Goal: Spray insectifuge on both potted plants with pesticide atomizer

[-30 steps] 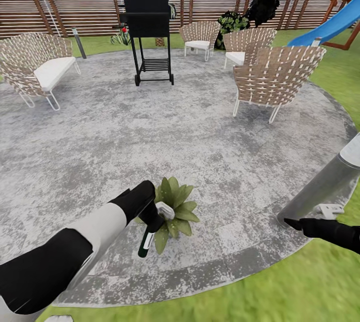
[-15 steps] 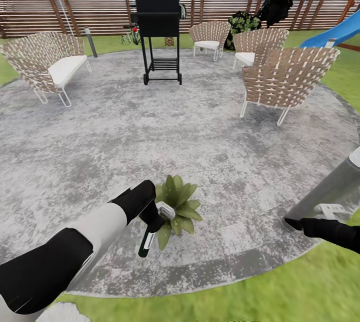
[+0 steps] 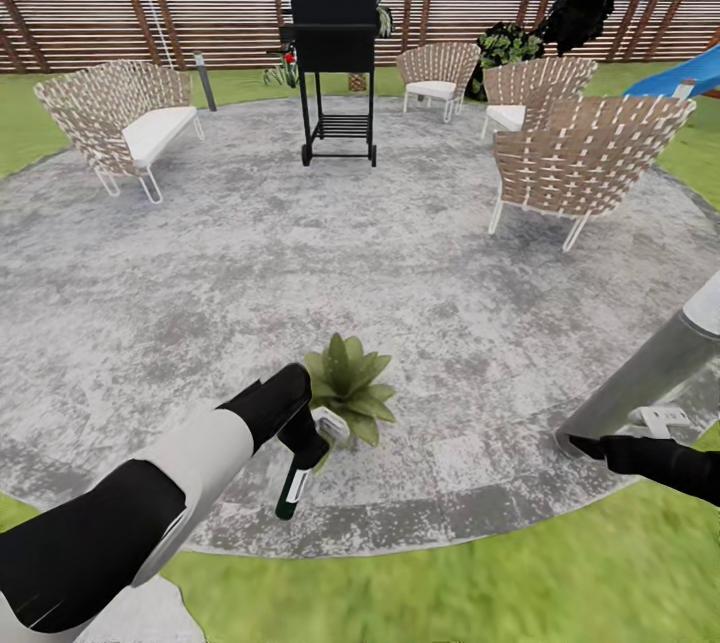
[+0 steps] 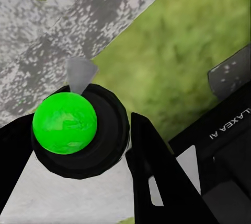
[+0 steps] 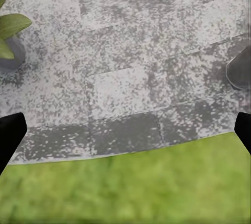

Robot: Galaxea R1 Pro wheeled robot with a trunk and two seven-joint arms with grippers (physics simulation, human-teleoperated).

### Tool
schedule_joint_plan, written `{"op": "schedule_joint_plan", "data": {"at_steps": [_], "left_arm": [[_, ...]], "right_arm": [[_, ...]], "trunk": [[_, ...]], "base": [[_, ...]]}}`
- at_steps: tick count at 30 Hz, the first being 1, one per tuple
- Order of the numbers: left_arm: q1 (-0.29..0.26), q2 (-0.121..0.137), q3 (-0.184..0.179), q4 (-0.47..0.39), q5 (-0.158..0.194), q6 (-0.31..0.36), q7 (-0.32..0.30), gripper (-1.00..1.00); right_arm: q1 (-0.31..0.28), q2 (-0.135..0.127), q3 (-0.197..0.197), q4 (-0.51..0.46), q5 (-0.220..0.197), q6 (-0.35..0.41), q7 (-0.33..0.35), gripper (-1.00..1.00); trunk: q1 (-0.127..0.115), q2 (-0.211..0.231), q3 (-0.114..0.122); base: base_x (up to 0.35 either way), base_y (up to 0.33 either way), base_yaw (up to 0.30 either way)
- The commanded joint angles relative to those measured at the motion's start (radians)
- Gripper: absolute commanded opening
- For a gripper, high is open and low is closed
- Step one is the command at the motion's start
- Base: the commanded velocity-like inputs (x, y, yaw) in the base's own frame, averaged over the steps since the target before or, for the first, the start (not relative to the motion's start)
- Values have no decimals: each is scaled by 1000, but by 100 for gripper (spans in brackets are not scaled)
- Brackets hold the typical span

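The left end effector (image 3: 303, 435) was clenched around the pesticide atomizer (image 3: 296, 481), which hung just beside the potted plant (image 3: 348, 387) on the patio (image 3: 200, 273), its black head (image 3: 330, 421) bearing a bright green knob. To spray well, I judged the nozzle should point straight at the rosette and sweep over every leaf. The right end effector (image 3: 585, 445) stood well apart from the plant, near a grey post (image 3: 650, 373), with its fingers spread and nothing between them.
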State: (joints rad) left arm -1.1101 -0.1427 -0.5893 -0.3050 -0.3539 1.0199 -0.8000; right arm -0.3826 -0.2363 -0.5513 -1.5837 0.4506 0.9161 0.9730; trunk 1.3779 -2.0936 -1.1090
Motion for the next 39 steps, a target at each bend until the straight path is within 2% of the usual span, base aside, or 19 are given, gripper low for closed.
{"op": "schedule_joint_plan", "data": {"at_steps": [1,7,12,18,27,39], "left_arm": [[2,0,-1,-1,-11,2,-10,-100],[2,1,0,-1,-11,2,-9,-100],[-19,-1,1,-7,-11,2,-9,-100],[-50,-32,2,-10,-11,2,-9,-100],[-59,-32,2,-11,-11,2,-9,-100],[-80,-32,2,-11,-11,2,-8,-100]], "right_arm": [[-1,-1,-1,-1,10,3,10,100],[-1,0,-1,-1,10,3,10,100],[-1,-1,-1,-1,10,3,10,100],[-1,-1,-2,-1,10,3,10,100],[-1,-1,-2,-1,10,3,10,100],[-1,-1,-2,-1,10,3,10,100]], "trunk": [[0,0,-1],[0,0,-1],[0,0,-1],[0,0,-1],[0,0,-1],[0,0,-1]], "base": [[-17,-17,98],[-5,-5,199],[-1,-1,147],[0,-3,21],[0,-191,1],[0,-19,0]]}}
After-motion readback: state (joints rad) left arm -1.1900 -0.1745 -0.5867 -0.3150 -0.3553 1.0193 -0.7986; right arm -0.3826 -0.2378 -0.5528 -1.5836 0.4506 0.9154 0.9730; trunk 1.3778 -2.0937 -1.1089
